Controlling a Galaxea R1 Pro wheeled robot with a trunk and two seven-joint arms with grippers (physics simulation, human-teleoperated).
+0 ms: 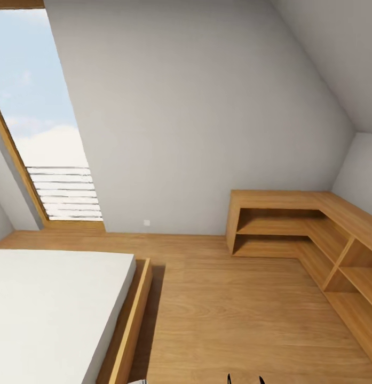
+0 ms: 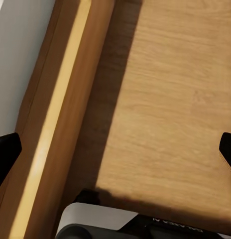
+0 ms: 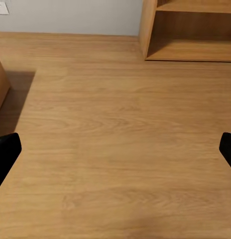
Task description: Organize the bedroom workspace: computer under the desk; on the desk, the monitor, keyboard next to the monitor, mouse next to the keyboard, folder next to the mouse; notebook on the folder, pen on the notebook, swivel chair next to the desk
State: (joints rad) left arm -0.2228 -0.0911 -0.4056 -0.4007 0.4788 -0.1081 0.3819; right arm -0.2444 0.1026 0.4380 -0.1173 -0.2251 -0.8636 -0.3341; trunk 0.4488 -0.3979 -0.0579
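Head view: attic bedroom, matte grey sloped ceiling [image 1: 207,106] running down to a low grey wall. Tall skylight [image 1: 31,106] at far left in a warm wood frame, sky and cloud behind it, white horizontal slats [image 1: 65,192] across its lower part. A small white square wall plate [image 1: 147,222] sits low on the far wall.

Wood floor [image 1: 234,314]: honey-coloured planks with fine long grain, satin finish. Near left, the bed [image 1: 129,314]: flat white mattress inside a plain boxy wooden frame with square edges, casting a dark shadow strip onto the floor beside it. Far right, a low L-shaped wooden shelf unit [image 1: 292,213] wraps the corner; two open tiers, flat top, same timber tone as the floor.

None of the desk items appears in these views; of the task's things, the bedroom itself is what shows.

Left gripper [image 2: 118,152]: two black fingertips at opposite edges of its wrist view, spread wide, nothing between them. Below it lie the bed's frame rail and floorboards, with a rounded white and grey part of the robot's base [image 2: 95,221] next to them.

Right gripper [image 3: 118,149]: black fingertips likewise set far apart, empty, over bare floor; the near end of the shelf unit lies beyond it.
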